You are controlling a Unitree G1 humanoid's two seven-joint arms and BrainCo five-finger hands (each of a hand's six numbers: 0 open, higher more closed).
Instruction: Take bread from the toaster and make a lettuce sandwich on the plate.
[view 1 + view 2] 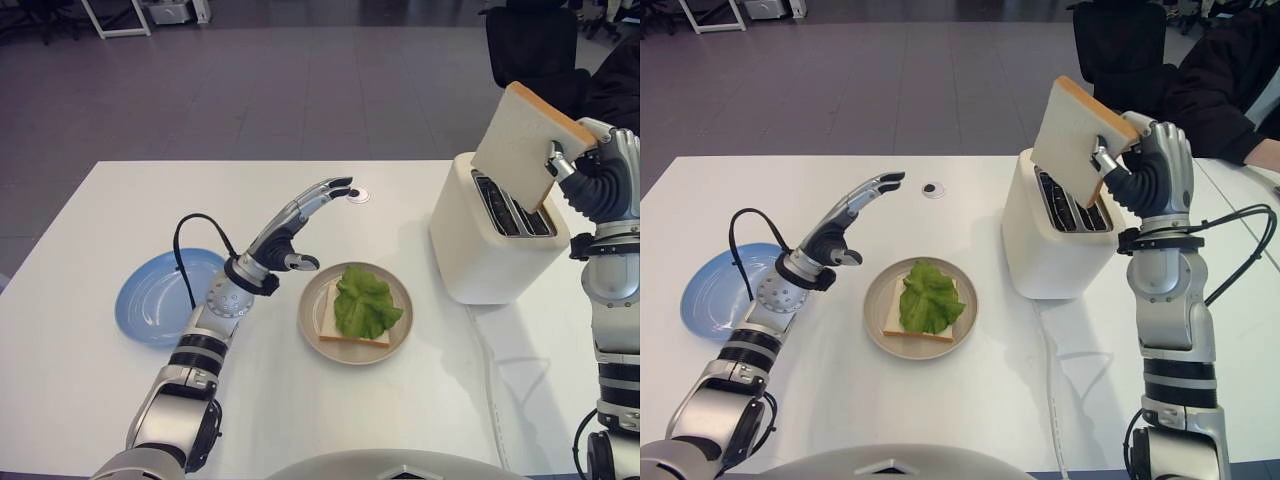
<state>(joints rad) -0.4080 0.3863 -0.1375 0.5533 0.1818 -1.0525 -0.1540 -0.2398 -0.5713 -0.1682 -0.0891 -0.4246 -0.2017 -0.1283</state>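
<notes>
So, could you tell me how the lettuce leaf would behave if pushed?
Probably floppy: the lettuce leaf lies crinkled and draped over the bread slice. Likely light, so a push may slide it off onto the plate.

toaster (1050,245): cream white
held bread slice (1072,135): pale face, tan crust
lettuce (930,298): bright green
sandwich plate (876,310): beige
second plate (145,300): light blue
table (90,380): white

This looks like an office or lab workroom rather than a home kitchen; a plain white bench (420,400) stands on a wide grey floor (300,90); a black office chair (535,45) sits at 1 o'clock beyond it; white furniture legs (115,20) stand at 11 o'clock along the far edge
</notes>
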